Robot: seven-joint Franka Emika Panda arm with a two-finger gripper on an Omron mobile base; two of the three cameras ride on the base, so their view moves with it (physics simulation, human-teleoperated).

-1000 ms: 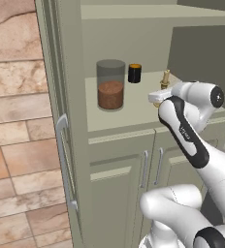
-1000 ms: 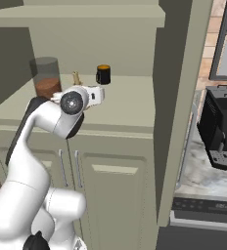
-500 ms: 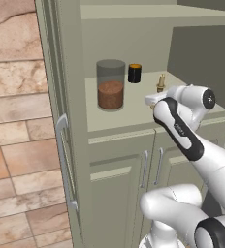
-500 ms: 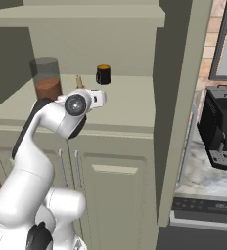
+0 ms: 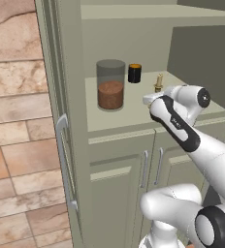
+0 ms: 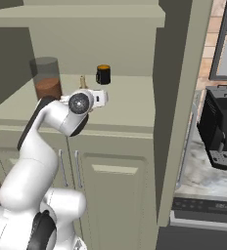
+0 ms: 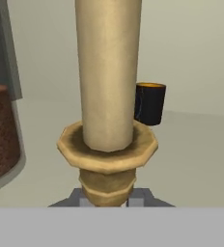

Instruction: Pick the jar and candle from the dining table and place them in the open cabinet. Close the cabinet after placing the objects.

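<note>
Gripper [image 7: 107, 201] is pinching the candle [image 7: 107, 111] low on its stem, keeping it upright to stand beside the jar [image 5: 110, 85] in the cabinet [image 5: 134, 116].

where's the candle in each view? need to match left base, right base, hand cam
Left base view: candle right of centre on the cabinet shelf, just above the wrist.
Right base view: upper left, behind the wrist.
Hand view: centre, close up, over the fingertips.
Shared landmark: black cylinder with orange top.
</note>
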